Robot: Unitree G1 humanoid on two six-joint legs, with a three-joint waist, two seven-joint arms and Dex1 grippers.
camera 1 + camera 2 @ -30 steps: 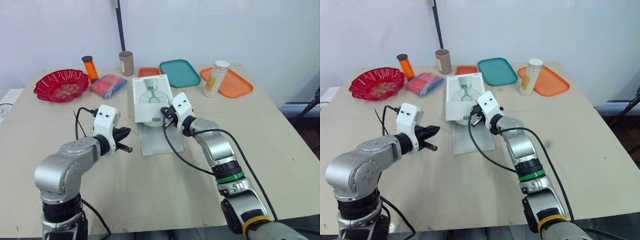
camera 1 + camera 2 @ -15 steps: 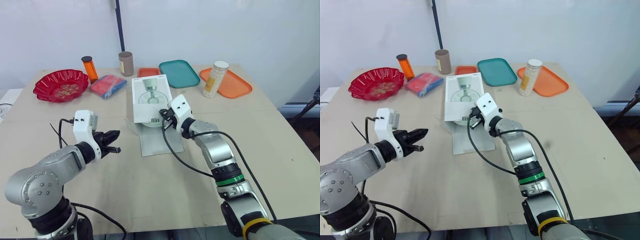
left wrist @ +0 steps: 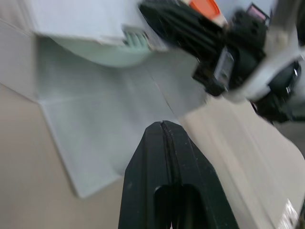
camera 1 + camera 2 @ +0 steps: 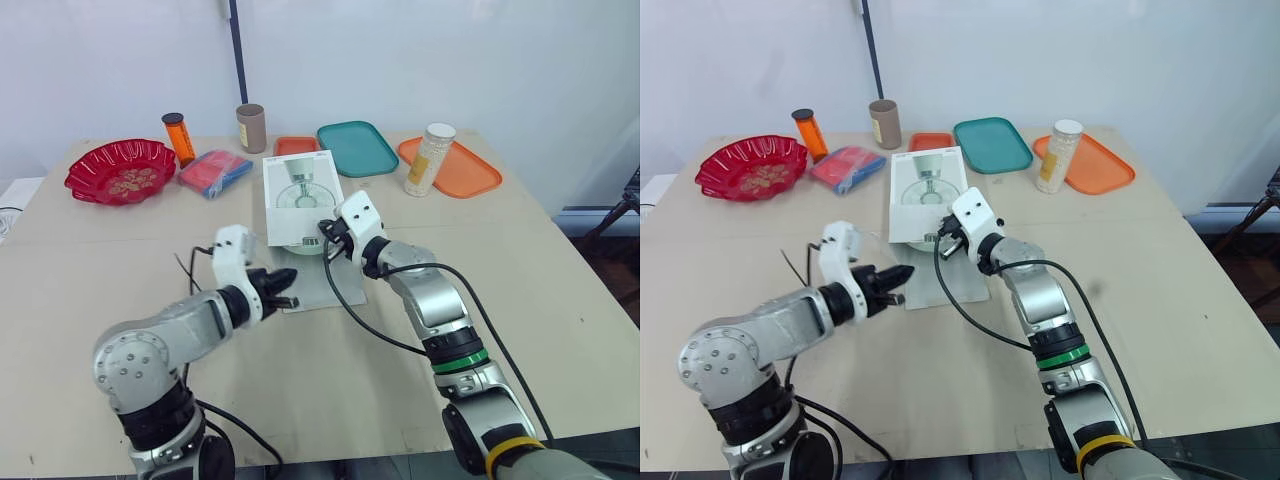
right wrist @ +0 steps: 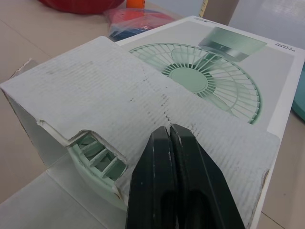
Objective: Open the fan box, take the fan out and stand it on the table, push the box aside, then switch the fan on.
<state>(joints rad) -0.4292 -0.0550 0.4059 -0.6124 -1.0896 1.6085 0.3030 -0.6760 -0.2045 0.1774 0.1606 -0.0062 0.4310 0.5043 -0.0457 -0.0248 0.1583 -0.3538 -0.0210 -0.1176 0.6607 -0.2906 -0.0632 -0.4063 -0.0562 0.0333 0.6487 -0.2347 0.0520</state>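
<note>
The white fan box, printed with a fan picture, lies mid-table with its near end open. One flap lies flat on the table in front of it. The pale green fan peeks out of the open end. My right gripper is shut, and its fingertips rest on the box's upper flap at the opening. My left gripper is also shut and empty. It hovers low at the left edge of the flat flap, pointing toward the box, and its fingers sit over the flap.
Along the far edge stand a red bowl, an orange bottle, a blue-red packet, a brown cup, a small orange tray, a teal tray, and a white jar by an orange tray.
My left arm swung out to the left, then came back right, and its shut gripper now reaches the flap's edge. The right gripper has stayed on the box.
</note>
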